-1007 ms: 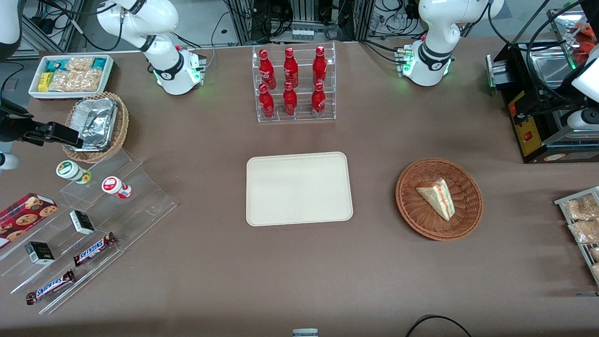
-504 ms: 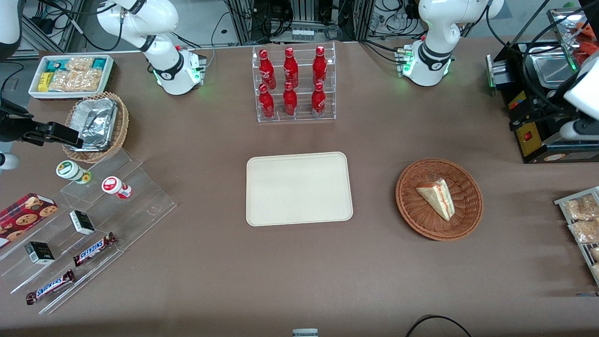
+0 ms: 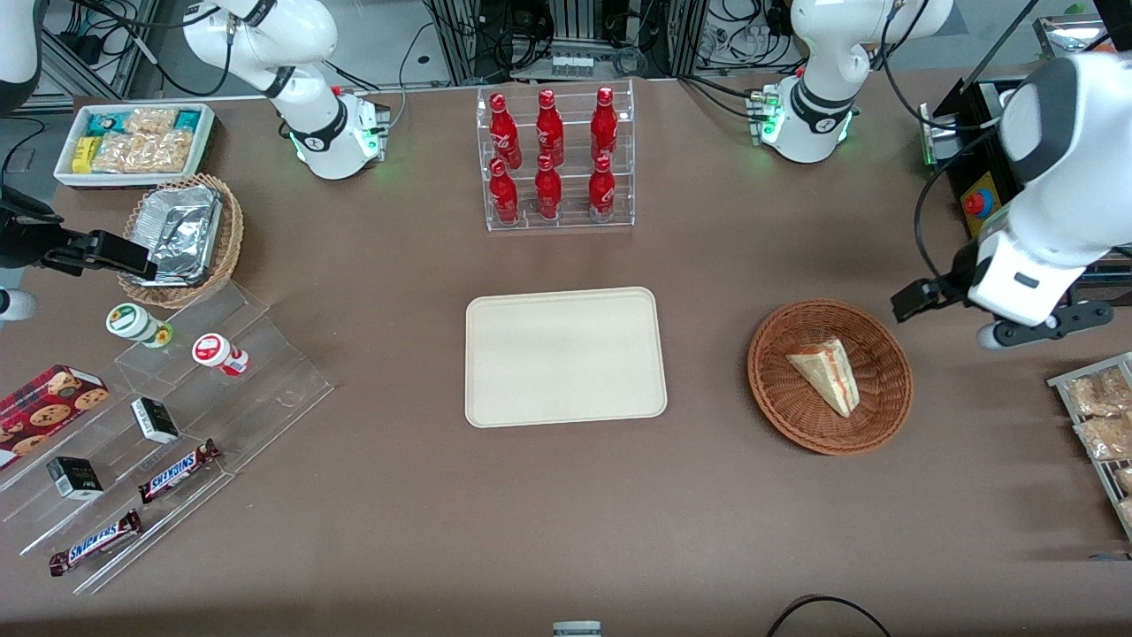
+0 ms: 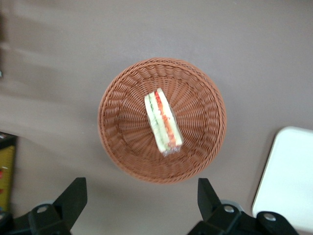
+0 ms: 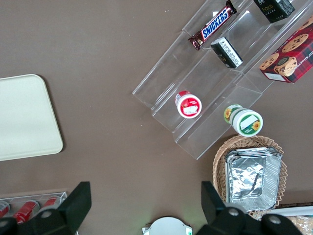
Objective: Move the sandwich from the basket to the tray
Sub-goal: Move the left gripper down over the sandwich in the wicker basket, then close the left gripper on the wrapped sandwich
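The sandwich (image 3: 827, 376), a pale wedge with red and green filling on its cut edge, lies in the round reddish-brown wicker basket (image 3: 769, 389). The cream tray (image 3: 564, 356) lies empty at the table's middle, beside the basket. My left gripper (image 3: 1026, 310) hangs high above the table beside the basket, toward the working arm's end. In the left wrist view the gripper (image 4: 141, 196) is open and empty, with its black fingers (image 4: 76, 193) wide apart just off the basket's rim (image 4: 117, 142). The sandwich (image 4: 163, 122) and a corner of the tray (image 4: 293, 176) show there too.
A clear rack of red bottles (image 3: 557, 159) stands farther from the camera than the tray. A black machine (image 3: 982, 203) and a rack of snack bags (image 3: 1097, 425) sit at the working arm's end. A foil-filled basket (image 3: 181, 234), a white bin (image 3: 133, 141) and acrylic steps (image 3: 177, 416) lie toward the parked arm's end.
My left arm has swung in from the table's end, over the black machine, to a spot beside the basket. The sandwich, basket and tray have not moved.
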